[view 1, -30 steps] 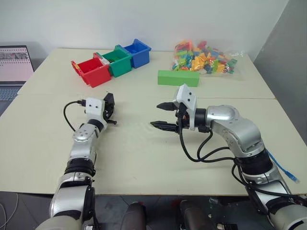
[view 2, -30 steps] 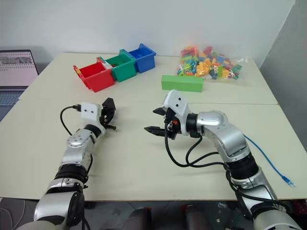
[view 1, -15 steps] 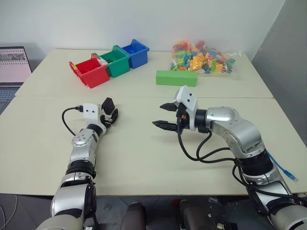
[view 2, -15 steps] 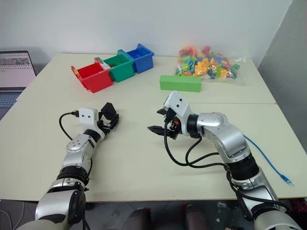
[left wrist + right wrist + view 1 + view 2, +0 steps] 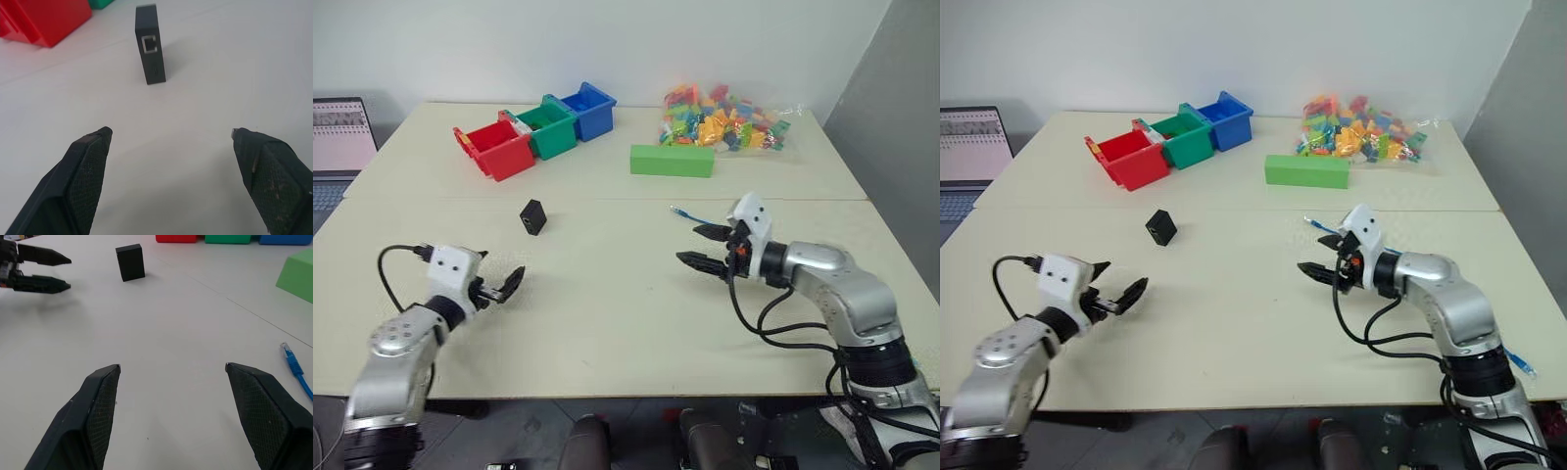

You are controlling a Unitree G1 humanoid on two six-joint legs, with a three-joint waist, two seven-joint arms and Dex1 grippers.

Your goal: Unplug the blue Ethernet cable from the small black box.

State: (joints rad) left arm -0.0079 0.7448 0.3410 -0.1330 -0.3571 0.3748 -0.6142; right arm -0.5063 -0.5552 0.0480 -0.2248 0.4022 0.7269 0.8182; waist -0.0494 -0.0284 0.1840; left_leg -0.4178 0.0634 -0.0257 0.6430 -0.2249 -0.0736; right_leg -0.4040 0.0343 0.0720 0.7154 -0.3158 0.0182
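Observation:
The small black box (image 5: 532, 216) stands on its edge on the table, its port (image 5: 150, 44) empty and facing my left gripper. My left gripper (image 5: 499, 272) hovers open well short of the box, toward the table's near left, with nothing between its fingers. The blue Ethernet cable lies loose on the table with its plug end (image 5: 677, 211) just beyond my right gripper (image 5: 689, 244), apart from the box. The right gripper is open and holds nothing; the plug (image 5: 289, 357) lies beside one of its fingers. The cable's other end (image 5: 1525, 367) lies on the table near its right edge.
Red (image 5: 494, 149), green (image 5: 548, 127) and blue (image 5: 587, 108) bins stand at the back left. A green block (image 5: 672, 161) and a bag of coloured bricks (image 5: 720, 116) lie at the back right. A laptop (image 5: 340, 132) sits off the left side.
My left gripper has opened, let go of the black box and drawn back toward me. The box now stands alone. My right gripper has moved right, and the blue plug lies by it.

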